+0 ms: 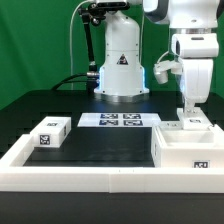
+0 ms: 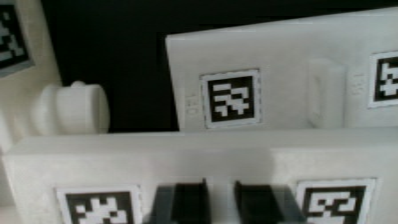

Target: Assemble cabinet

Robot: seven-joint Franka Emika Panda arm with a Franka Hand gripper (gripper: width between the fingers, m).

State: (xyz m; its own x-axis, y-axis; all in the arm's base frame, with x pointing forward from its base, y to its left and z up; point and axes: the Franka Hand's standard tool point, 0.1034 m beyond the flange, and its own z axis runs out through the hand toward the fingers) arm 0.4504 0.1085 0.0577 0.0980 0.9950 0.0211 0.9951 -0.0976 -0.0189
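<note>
Low white border rail [image 1: 100, 178] up front — just behind it, at the exterior view's right, the tagged cabinet [image 1: 180, 155]. Over its rear edge, gripper [image 1: 190, 110], fingers [image 2: 187, 205] nearly together — clamped or not, cannot tell. Farther back, marker board [image 1: 120, 120].

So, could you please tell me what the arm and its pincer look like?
The white, glossy, rounded plastic arm has a dark joint band. Its pincer is a boxy white body carrying two narrow black fingers.
</note>
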